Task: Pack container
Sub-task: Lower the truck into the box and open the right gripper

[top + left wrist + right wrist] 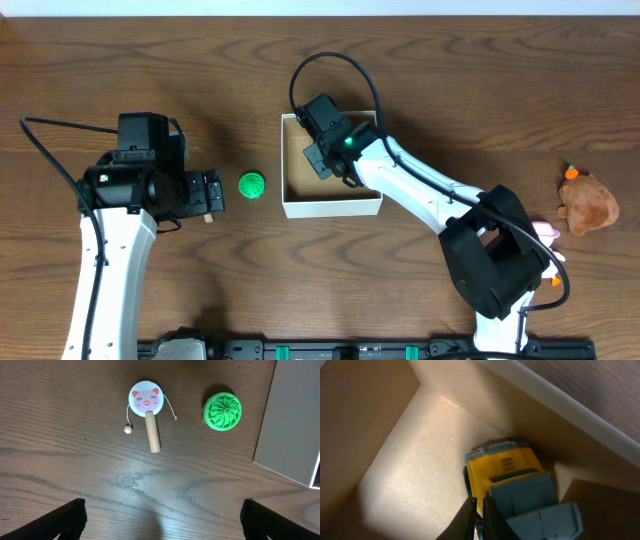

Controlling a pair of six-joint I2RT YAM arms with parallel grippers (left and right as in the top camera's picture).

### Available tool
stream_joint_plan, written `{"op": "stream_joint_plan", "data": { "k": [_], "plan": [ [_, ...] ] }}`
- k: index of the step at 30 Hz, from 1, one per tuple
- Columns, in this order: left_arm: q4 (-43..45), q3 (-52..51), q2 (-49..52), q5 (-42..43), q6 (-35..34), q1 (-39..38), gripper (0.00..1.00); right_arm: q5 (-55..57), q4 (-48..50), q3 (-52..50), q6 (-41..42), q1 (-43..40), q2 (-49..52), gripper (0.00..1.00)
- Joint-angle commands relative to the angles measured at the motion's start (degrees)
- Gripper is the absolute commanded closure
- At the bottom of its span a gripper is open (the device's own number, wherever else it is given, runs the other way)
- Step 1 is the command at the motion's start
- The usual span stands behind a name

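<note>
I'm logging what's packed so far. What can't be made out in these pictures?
- Overhead: the right arm covers much of the container; the yellow truck shows only from the right wrist, cut by the bottom edge.
- Right wrist: only fingertips of the right hand show; grip on truck unclear.
- Overhead: the left hand hides the pig rattle.
- Overhead: pink item half behind the right arm, unidentifiable.

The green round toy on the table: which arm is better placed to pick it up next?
Left. The left tool is open and close to the green toy. The right tool is down inside the container, over a yellow truck.
</note>
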Motion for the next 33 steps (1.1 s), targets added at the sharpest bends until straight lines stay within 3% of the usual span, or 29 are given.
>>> {"op": "stream_joint_plan", "data": {
  "k": [1, 12, 17, 28, 31, 33],
  "plan": [
    [-0.11, 0.87, 0.28, -0.02, -0.11, 0.20, 0.02, 4.72, -0.66, 0.09, 7.32, -0.39, 0.07, 0.91],
    [-0.11, 0.87, 0.28, -0.02, -0.11, 0.20, 0.02, 8.24, -0.74, 0.09, 14.51, -0.39, 0.07, 0.88],
    [-0.09, 0.87, 0.28, -0.02, -0.11, 0.22, 0.02, -1.44, 0.68, 0.09, 5.75, -0.22, 0.07, 0.85],
    [-0.09, 0.87, 0.28, -0.02, -0.11, 0.22, 0.02, 7.63, -1.53, 0.09, 12.85, -0.94, 0.07, 0.83],
    [-0.11, 0.87, 0.28, -0.02, -0.11, 0.22, 0.02, 7.06, -1.40, 0.09, 12.13, -1.05, 0.07, 0.82],
    [-0.09, 0.87, 0.28, -0.02, -0.11, 0.22, 0.02, 2.54, -0.44, 0.09, 6.01, -0.92, 0.07, 0.82]
  ]
}}
